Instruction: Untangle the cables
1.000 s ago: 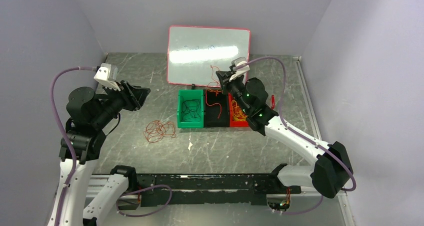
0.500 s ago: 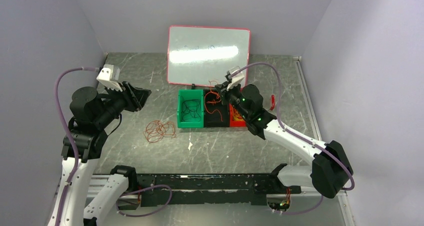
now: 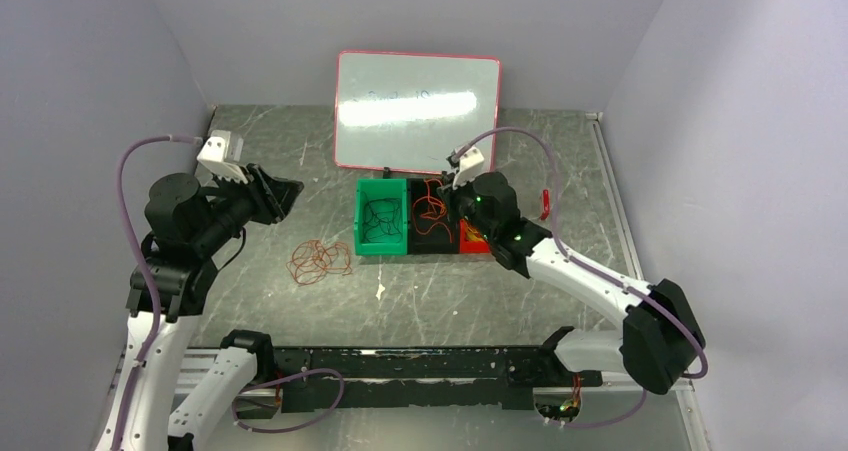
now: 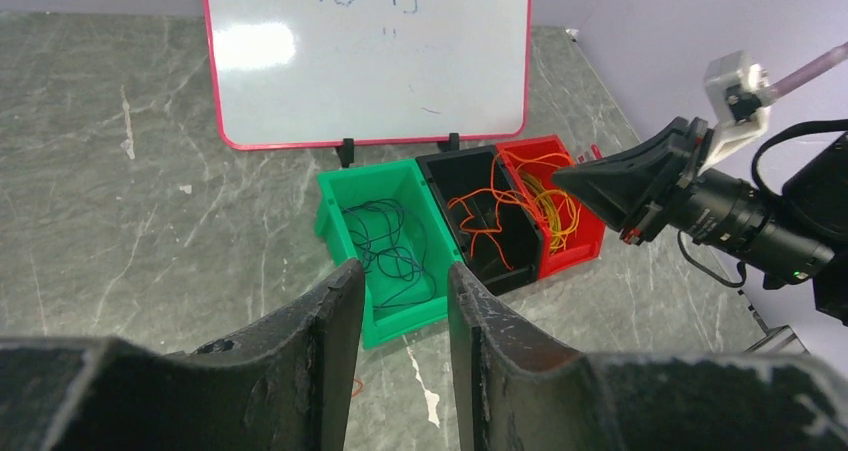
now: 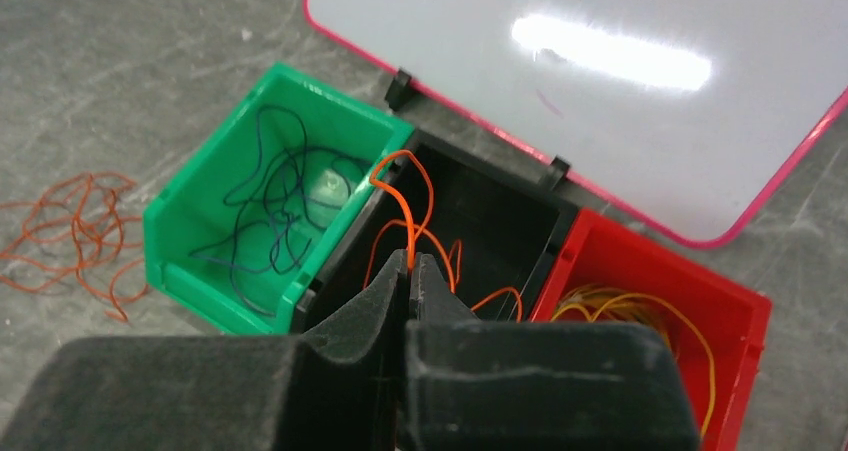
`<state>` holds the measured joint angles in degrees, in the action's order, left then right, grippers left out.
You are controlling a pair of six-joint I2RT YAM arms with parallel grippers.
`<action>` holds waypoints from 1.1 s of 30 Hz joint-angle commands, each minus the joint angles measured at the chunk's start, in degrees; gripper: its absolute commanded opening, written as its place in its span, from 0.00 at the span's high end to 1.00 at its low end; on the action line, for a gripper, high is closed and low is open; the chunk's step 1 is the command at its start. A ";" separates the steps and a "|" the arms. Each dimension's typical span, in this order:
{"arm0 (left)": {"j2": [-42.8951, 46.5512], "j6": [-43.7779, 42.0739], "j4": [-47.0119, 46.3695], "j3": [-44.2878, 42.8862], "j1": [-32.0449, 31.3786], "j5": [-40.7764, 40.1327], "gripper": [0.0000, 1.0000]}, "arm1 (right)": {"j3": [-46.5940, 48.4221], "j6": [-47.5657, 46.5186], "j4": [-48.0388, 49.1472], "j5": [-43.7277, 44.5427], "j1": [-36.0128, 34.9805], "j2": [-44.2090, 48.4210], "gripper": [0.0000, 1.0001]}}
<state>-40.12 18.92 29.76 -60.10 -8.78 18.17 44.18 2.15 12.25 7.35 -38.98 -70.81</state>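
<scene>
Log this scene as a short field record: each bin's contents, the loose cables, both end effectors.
green bin: dark cable inside
black bin: orange cable, one loop raised above the rim
red bin: yellow cable inside
table: orange-red cables lying loose, left of the green bin
right end effector: shut on the orange cable, over the black bin
left end effector: open, empty, off to the left of the bins

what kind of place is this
Likely a robotics lab test cell: plain lilac walls enclosing a marbled table, a whiteboard propped at the back, and small bins holding loose cables.
</scene>
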 commanded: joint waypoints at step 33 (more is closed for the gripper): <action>1.18 1.56 2.14 4.97 0.18 -5.34 0.59 | 17.36 4.22 -11.37 -3.22 1.35 -31.96 0.92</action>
<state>-39.35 20.01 31.22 -55.77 -8.78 14.94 60.12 6.83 1.34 5.13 -37.95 -104.03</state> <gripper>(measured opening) 0.387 0.036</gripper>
